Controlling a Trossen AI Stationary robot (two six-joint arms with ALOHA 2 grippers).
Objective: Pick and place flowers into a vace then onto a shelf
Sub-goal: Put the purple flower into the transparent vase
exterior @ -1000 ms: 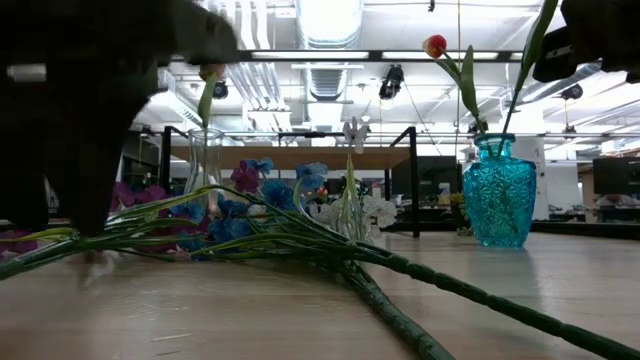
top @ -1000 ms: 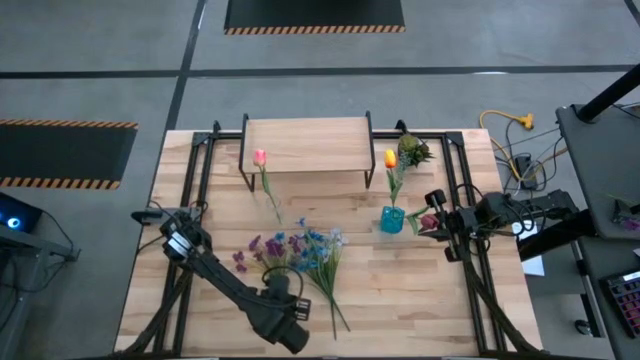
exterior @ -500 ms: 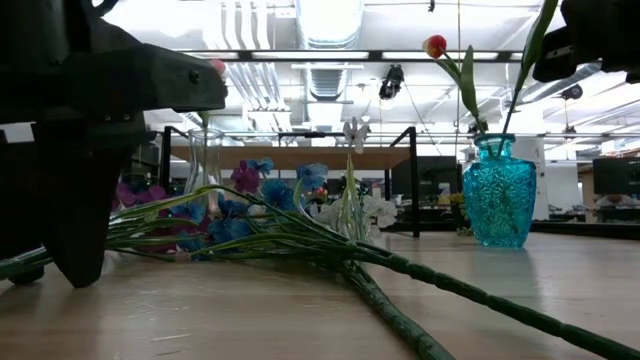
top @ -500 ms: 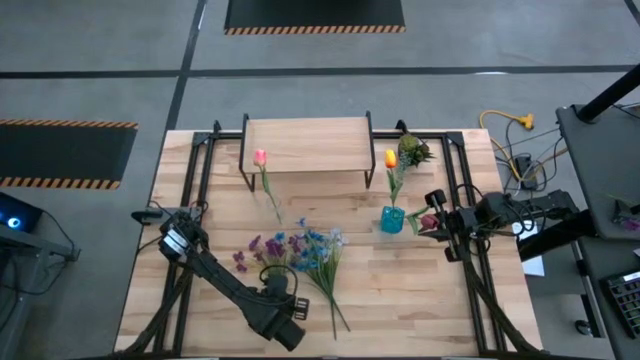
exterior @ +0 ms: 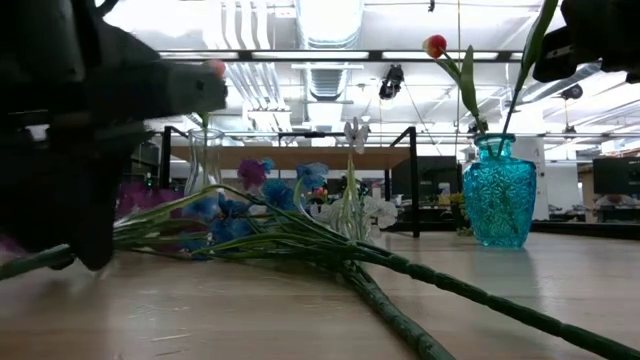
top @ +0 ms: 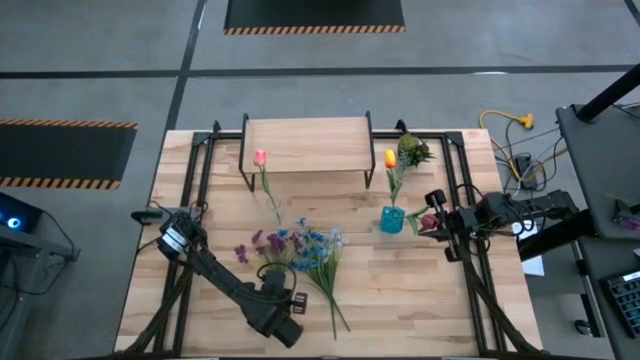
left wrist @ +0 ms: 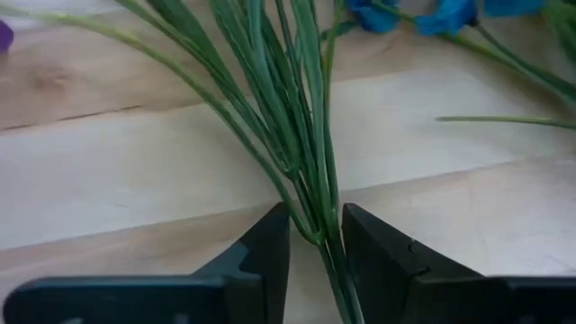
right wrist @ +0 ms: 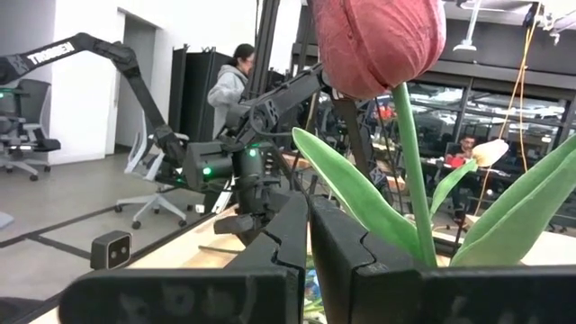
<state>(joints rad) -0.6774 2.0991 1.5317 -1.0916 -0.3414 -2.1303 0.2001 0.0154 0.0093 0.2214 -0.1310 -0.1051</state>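
Flower bunch (top: 300,252) lies flat on the table (top: 420,300), stems fanning out just ahead of the left gripper (left wrist: 315,236); its fingers (left wrist: 270,243) straddle the gathered green stems (left wrist: 306,153) with only a thin gap either side, closing in but I can't tell if they've bitten yet. So we're at the pick step; next move looks like finishing the squeeze, lifting, and carrying to the teal vase (top: 392,219) beside the right gripper (right wrist: 309,229). That one is pinched together with a red tulip (right wrist: 378,40) just past its tips; whether it holds the stem is hidden. In the low view the left arm (exterior: 80,130) is a dark mass blocking the bunch's near end. Shelf (top: 306,147) sits beyond, nothing on top.
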